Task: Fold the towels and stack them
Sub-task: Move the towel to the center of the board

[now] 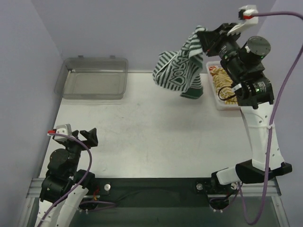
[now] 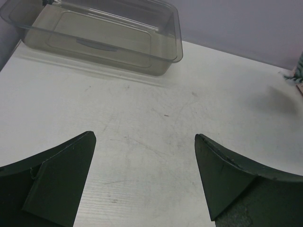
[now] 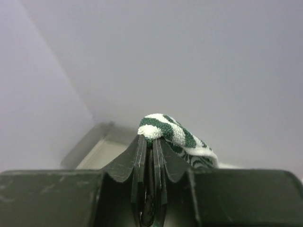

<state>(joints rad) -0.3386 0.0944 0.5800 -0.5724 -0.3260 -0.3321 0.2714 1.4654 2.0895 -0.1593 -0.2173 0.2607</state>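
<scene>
Looking first at the green-and-white striped towel (image 1: 180, 68), I see it hanging bunched at about 1 o'clock over the desk (image 1: 151, 137), lifted by its upper corner. Large pale letters run across its front face in the top view, but the folds break them up and I cannot read them for certain. On the right wrist camera only a small hump of the same towel (image 3: 170, 135) shows. It pokes out just above the tips, and the rest drops out of sight behind the right jaws. Those right jaws are pressed together, pinching that fold of towel between them, so the cloth sits right at the fingertips and trails down toward 7 o'clock from them. Its lowest dark-green end is near the desk surface, though I cannot tell whether it touches.

Just beside it at 2 o'clock, a yellow-and-white striped towel (image 1: 222, 85) lies in a white basket (image 1: 218, 106), partly covered by the right arm. A clear grey tray (image 1: 94, 78) sits at 11 o'clock. The left jaws, at 8 o'clock and well apart from the towels, are spread wide over bare desk. On their own camera a sliver of green stripe (image 2: 296, 75) is cut off at the 3 o'clock edge.
</scene>
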